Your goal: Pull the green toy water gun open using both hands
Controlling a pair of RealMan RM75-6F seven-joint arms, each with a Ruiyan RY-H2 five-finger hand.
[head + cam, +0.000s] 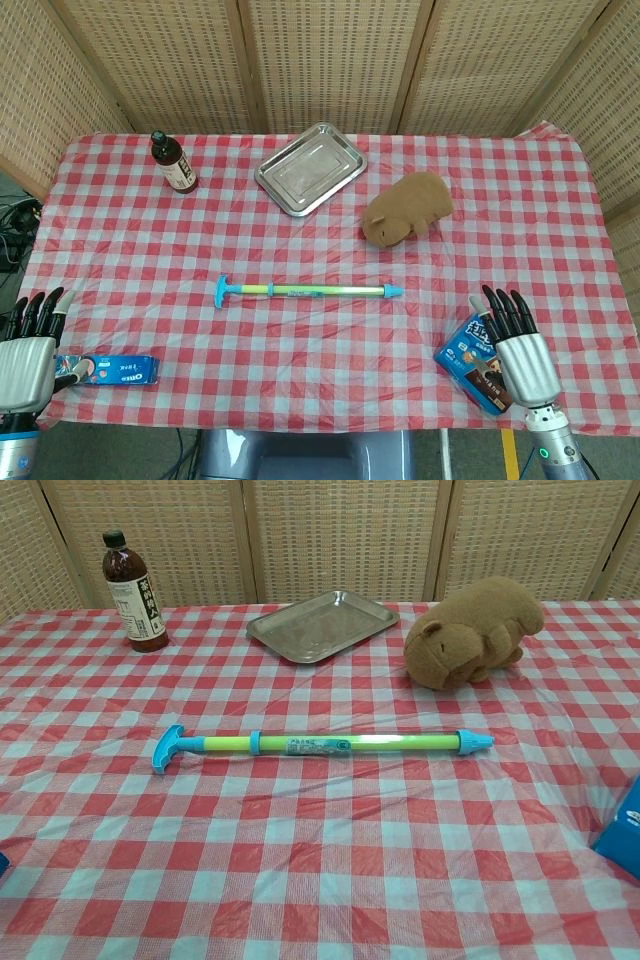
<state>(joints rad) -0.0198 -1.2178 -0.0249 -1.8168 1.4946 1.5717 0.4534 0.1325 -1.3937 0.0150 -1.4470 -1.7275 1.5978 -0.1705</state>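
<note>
The green toy water gun (308, 291) (320, 745) lies flat across the middle of the red-checked table, its blue T-handle (222, 291) to the left and its blue nozzle (394, 291) to the right. My left hand (28, 350) hovers at the table's front left corner, fingers straight and apart, holding nothing. My right hand (518, 350) hovers at the front right, fingers likewise spread and empty. Both hands are well short of the gun. Neither hand shows in the chest view.
A dark sauce bottle (173, 163) stands at the back left. A metal tray (310, 168) sits at the back centre, a brown plush animal (408, 208) to its right. A blue Oreo box (112, 371) lies by my left hand, a blue snack box (474, 362) under my right.
</note>
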